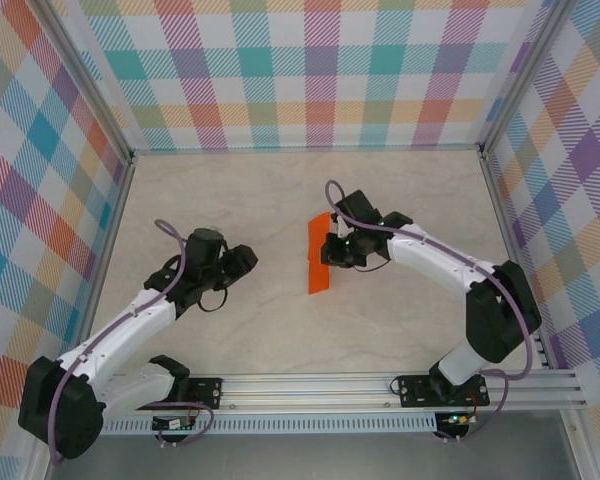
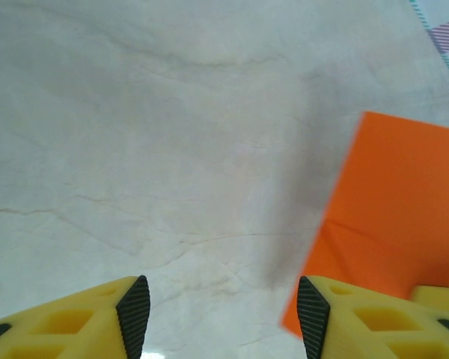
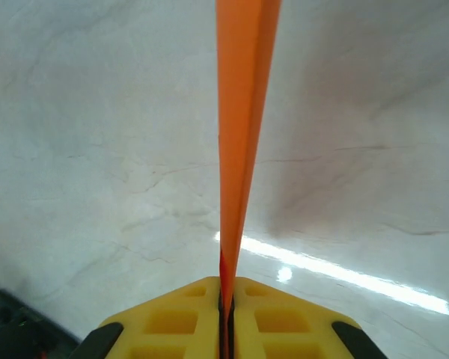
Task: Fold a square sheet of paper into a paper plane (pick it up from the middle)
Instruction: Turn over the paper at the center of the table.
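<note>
The orange sheet of paper (image 1: 319,256) is a broad rectangle and stands on edge over the middle of the table. My right gripper (image 1: 333,250) is shut on its right side. In the right wrist view the paper (image 3: 239,127) runs edge-on straight up from between the closed yellow fingers of the right gripper (image 3: 226,323). My left gripper (image 1: 243,262) is open, left of the paper and apart from it. In the left wrist view the left gripper (image 2: 223,318) has nothing between its pads, and the paper (image 2: 396,213) with a slanted crease is beyond the right finger.
The pale marbled table (image 1: 280,200) is walled by checked panels (image 1: 310,70) at the back and both sides. An aluminium rail (image 1: 380,385) with the arm bases runs along the near edge.
</note>
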